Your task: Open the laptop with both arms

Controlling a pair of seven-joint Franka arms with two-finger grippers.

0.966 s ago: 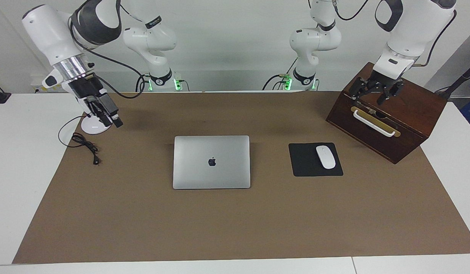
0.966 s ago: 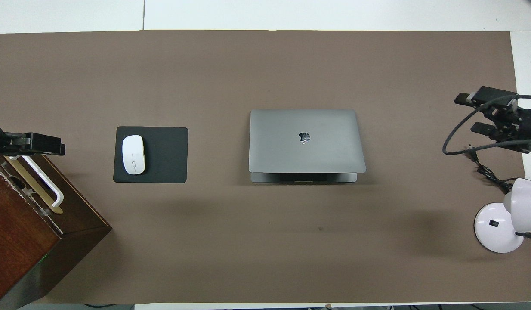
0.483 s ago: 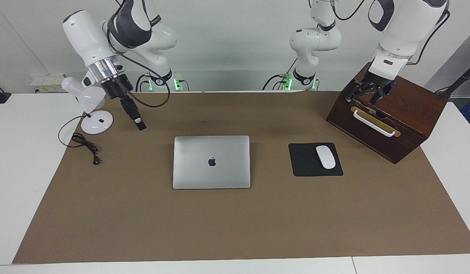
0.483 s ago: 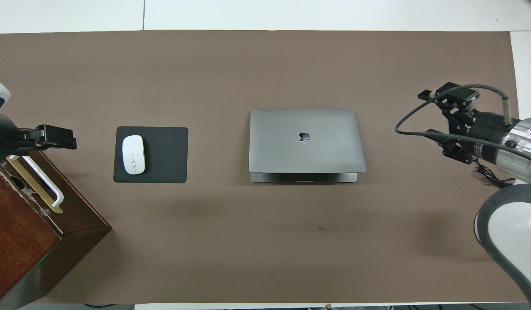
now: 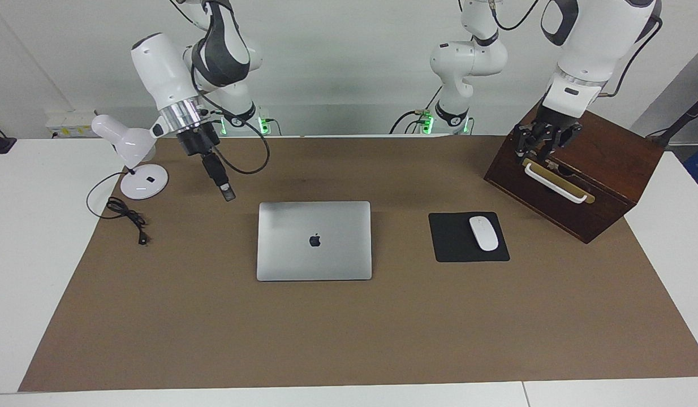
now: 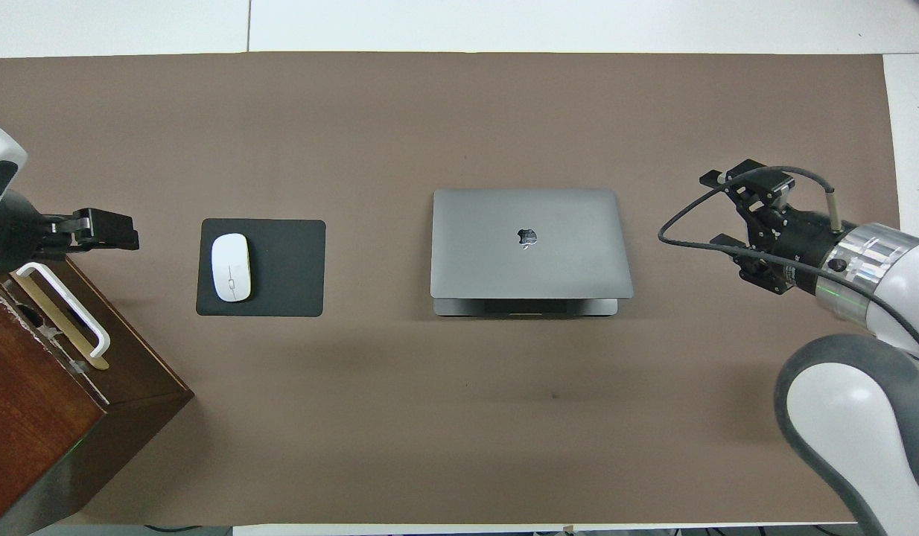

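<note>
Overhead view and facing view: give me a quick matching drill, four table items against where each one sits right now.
Things:
1. laptop
2. mouse
3. desk lamp
4. wooden box

Places:
A. on the mouse pad
B. at the right arm's end of the table
C. partly open, mid-table, beside the mouse pad
D. at the left arm's end of the table, under the left hand

Pairs: 1-C, 2-A, 3-B, 4-D
</note>
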